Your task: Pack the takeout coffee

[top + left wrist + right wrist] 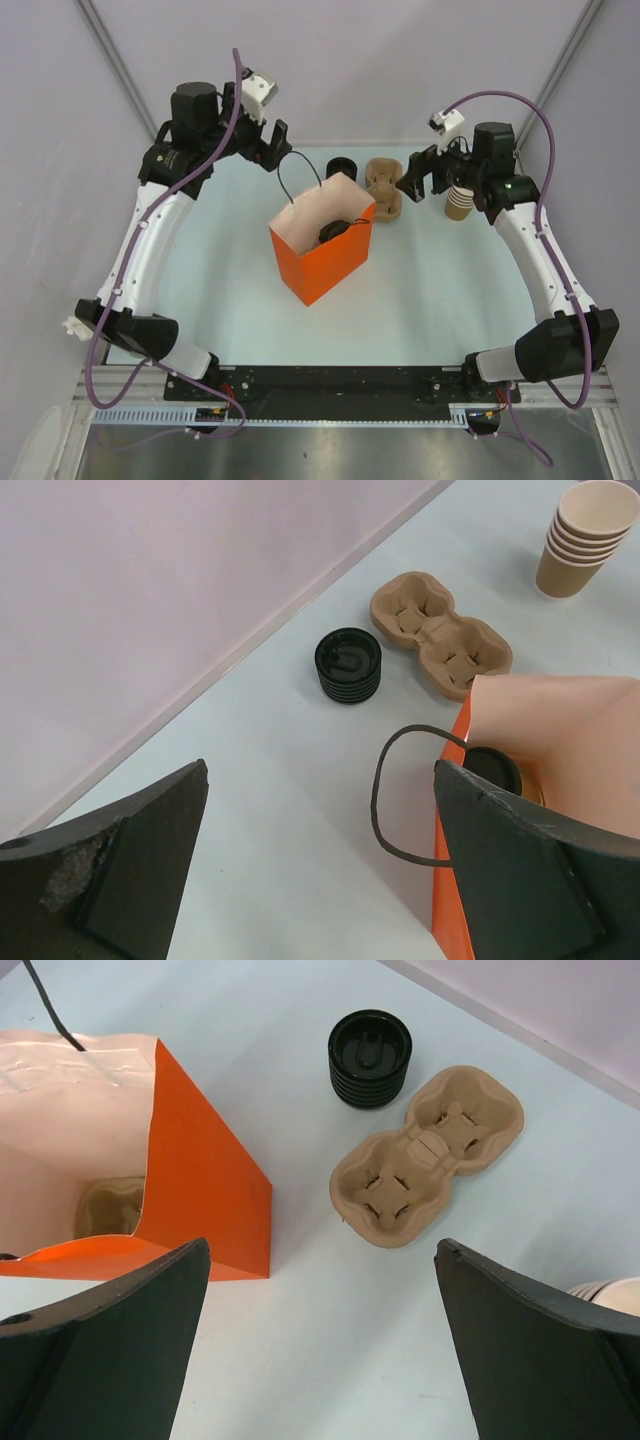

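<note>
Orange paper bag [322, 262] with a pale lining stands open-mouthed at the centre of the overhead view on the light table [440, 300], and one black cord handle [288, 178] loops up from its upper left rim. The takeout coffee sits inside the bag. Only its round black plastic lid [333, 231] shows from above, and the cup under it is almost wholly hidden. In the left wrist view the same lid [492, 770] lies just inside the bag's rim at the right of the frame. The left arm rises along the left side of the overhead view and bends inward at the top. The left gripper [272, 145] hangs at the upper left of the bag with its dark fingers [120, 870] spread wide and nothing between them. The right arm mirrors it on the right side. The right gripper [415, 178] points inward to the right of a moulded brown cardboard cup carrier [383, 188], its fingers [540, 1350] likewise wide apart and empty. A short stack of black plastic lids [341, 167] stands above the bag, close to the carrier's left. A stack of tan paper cups [459, 202] rests under the right wrist, partly covered by it.
</note>
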Available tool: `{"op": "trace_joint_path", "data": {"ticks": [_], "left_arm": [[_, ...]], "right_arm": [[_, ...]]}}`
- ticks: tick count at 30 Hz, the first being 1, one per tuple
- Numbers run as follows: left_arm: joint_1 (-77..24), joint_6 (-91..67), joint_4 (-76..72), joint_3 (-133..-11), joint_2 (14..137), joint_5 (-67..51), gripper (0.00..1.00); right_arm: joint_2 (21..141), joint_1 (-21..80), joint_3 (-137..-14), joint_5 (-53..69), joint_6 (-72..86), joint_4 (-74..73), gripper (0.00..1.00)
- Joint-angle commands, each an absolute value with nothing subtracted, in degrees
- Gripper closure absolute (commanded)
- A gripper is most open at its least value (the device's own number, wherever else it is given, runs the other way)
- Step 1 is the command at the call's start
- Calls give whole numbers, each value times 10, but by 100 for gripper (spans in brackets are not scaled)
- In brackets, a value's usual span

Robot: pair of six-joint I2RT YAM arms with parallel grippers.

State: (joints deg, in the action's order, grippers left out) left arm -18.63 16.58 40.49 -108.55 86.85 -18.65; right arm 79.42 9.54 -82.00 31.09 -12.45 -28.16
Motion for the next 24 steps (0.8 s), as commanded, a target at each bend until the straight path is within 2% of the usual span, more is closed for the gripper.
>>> {"op": "trace_joint_path", "data": {"ticks": [1, 14, 17, 18, 20, 21, 22, 23, 24], "left_arm": [[-190, 176, 392, -1081, 867, -179, 1], [-190, 190, 431, -1086, 907, -208, 1], [-191, 196, 444, -1085, 916, -222, 14], [-190, 199, 449, -1086, 918, -226, 25], [-190, 200, 453, -1083, 919, -230, 38], [-190, 200, 454, -1081, 918, -231, 49], [-190, 200, 454, -1078, 917, -230, 54], [-190, 203, 454, -1077, 918, -232, 63], [-190, 204, 459, -1076, 917, -233, 67]], "right_arm": [[795, 85, -817, 305, -108, -252, 0], [792, 81, -814, 308, -112, -253, 0], [791, 80, -813, 308, -112, -253, 0], [793, 80, -813, 309, -112, -253, 0], [792, 80, -812, 311, -111, -251, 0], [793, 81, -813, 311, -110, -250, 0], [794, 79, -813, 313, -108, -245, 0], [795, 80, -813, 313, -104, -243, 0], [795, 80, -813, 313, -102, -241, 0]]}}
